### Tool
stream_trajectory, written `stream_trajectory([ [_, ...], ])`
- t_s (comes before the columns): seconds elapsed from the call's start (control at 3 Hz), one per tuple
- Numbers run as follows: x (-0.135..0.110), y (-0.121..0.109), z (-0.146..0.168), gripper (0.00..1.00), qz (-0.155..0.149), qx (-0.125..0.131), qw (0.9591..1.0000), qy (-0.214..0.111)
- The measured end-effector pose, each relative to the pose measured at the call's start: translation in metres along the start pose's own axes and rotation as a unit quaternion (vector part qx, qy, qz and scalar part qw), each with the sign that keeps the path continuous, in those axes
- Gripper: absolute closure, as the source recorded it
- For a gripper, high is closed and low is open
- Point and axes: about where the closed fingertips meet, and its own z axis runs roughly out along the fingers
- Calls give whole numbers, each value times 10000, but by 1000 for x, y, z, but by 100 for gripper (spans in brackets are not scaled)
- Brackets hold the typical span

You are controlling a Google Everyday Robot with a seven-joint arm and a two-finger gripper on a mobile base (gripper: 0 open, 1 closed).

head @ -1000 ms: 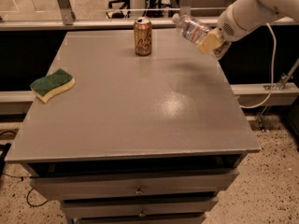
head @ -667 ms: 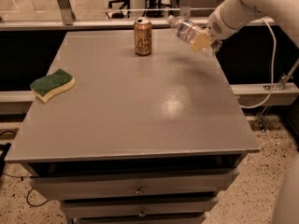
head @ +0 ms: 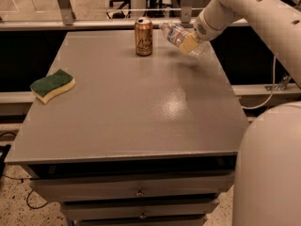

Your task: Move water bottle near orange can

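Note:
The orange can (head: 143, 36) stands upright near the far edge of the grey table (head: 131, 102). The water bottle (head: 178, 35) is clear, with a red, white and blue label. It is held tilted, cap end pointing left toward the can, just above the table at the far right. My gripper (head: 190, 42) is shut on the water bottle, its yellowish fingers around the bottle's lower half. The white arm reaches in from the upper right. The bottle's cap end is a short gap to the right of the can.
A green and yellow sponge (head: 52, 84) lies at the table's left edge. Drawers (head: 138, 192) run below the table's front edge. A rail and chair legs stand behind the far edge. The robot's white body (head: 270, 168) fills the lower right.
The arm has carried the water bottle leftward and slightly down, closer to the orange can. The can and sponge have not moved.

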Motion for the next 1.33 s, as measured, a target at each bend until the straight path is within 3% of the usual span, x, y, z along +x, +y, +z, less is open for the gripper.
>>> stream_trajectory([
  [0.33,-10,10,15,100,59,-233,9997,86],
  [0.67,-16,22,25,85,78,-481,9986,227],
  [1.33,-26,47,33,37,-13,-915,9947,458],
])
